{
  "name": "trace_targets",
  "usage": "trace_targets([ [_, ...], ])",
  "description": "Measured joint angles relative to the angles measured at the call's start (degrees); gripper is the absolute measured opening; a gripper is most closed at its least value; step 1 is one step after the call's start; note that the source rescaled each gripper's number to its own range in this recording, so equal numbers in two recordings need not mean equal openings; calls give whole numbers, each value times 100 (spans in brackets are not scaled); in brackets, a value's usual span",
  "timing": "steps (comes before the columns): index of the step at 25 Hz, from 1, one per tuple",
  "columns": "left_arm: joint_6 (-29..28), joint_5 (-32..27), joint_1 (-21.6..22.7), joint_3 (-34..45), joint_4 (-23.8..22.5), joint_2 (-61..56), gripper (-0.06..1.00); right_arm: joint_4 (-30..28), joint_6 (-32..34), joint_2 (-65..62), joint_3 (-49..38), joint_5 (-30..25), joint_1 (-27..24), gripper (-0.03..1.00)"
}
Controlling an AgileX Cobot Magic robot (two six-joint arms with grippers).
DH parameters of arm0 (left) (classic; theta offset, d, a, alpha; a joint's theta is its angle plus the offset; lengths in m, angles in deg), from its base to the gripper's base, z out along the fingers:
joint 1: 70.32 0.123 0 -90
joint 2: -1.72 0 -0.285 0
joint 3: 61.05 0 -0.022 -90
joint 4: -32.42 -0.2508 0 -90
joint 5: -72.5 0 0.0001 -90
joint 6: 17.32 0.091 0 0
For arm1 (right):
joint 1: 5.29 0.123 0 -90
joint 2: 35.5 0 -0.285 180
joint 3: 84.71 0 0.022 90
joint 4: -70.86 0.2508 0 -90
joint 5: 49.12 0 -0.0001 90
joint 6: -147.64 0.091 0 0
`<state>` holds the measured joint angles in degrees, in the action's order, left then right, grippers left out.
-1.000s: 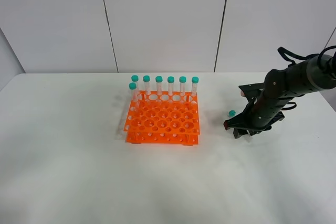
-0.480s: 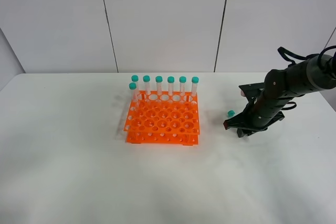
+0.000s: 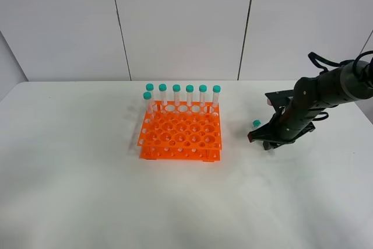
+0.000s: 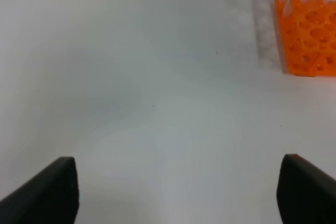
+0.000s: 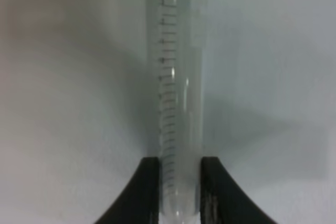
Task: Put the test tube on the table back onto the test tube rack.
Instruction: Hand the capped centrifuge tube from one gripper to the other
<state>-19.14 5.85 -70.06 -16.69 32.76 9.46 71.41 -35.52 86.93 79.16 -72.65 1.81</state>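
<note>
Right gripper (image 5: pixel 179 187) pinches the tube (image 5: pixel 181 77) near its tip, jaws narrowed to its width. Over the last second the capped end has risen slightly from the table (image 3: pixel 303 202), but the lift has not begun. The rack (image 3: pixel 180 135) stands well apart; the left gripper (image 4: pixel 176 192) gapes wide, empty.

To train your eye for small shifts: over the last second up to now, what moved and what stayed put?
The right tool shut on the tube without rising, and the tube's capped end came up slightly. No release shows. The rack and its seven tubes stayed as they were.
</note>
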Motion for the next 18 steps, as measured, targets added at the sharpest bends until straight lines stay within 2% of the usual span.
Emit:
trace_targets([
  [18,0,0,0,0,0,0,82,-4,-281,-384,20,175,0,0],
])
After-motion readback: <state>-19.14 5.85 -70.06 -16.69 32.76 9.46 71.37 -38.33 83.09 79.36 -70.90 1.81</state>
